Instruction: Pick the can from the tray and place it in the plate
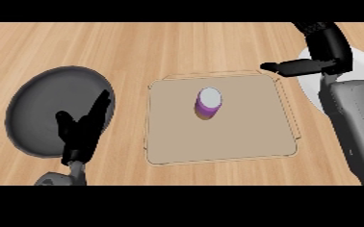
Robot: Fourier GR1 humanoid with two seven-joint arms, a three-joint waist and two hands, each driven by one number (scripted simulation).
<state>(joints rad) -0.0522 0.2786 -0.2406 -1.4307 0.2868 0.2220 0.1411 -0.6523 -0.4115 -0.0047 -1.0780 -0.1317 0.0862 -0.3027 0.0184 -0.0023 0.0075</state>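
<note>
A purple can point(208, 103) with a white top stands upright near the middle of the flat tan tray point(241, 134). A dark grey plate point(43, 101) lies on the counter to the tray's left. My right hand point(313, 53) hovers at the tray's far right corner, fingers stretched leftward, open and holding nothing, well apart from the can. My left hand point(84, 127) rests at the lower left over the plate's right edge, fingers up and relaxed.
A white round object point(313, 84) shows at the right edge, mostly hidden behind my right forearm point(348, 120). The wooden counter point(142, 43) stretches across the far side.
</note>
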